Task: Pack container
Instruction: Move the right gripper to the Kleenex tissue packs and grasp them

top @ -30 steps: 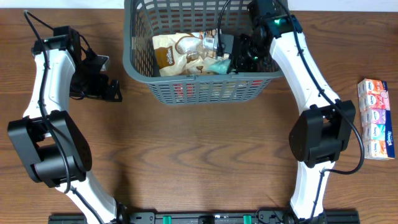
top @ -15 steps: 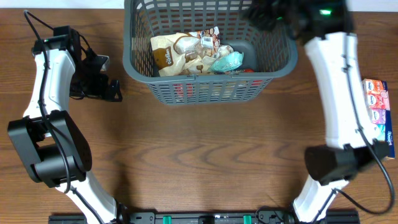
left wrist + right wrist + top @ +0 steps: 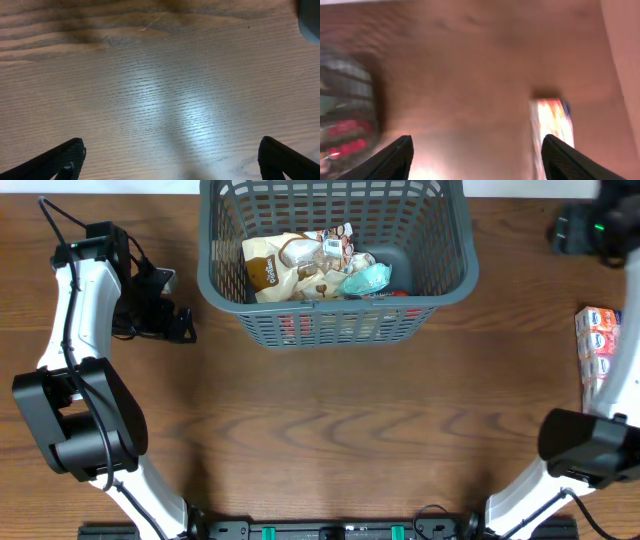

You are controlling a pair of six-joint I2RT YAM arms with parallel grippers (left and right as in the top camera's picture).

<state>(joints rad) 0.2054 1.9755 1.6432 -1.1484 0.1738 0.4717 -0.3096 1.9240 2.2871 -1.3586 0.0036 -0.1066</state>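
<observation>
Wooden table (image 3: pixel 320 440) is lying under everything, brown grain running left-right, glare showing on it in the left wrist view. A pale strip is showing past its far edge, behind the container.

Container (image 3: pixel 330 325) is sitting upright at the table's far middle, mouth facing up. Its near wall is running left-right. The far end is cut off by the frame, so I cannot tell its long axis.

Tissue multipack (image 3: pixel 603 370) is lying well right of the container. Brown-and-cream packet (image 3: pixel 290 265) and teal packet (image 3: pixel 362 280) are lying inside the container.

Left gripper (image 3: pixel 165 310) is hanging left of the container, jaws spread wide and empty. Right gripper (image 3: pixel 477 150), blurred, is hanging right of the container, fingers apart, nothing between.
</observation>
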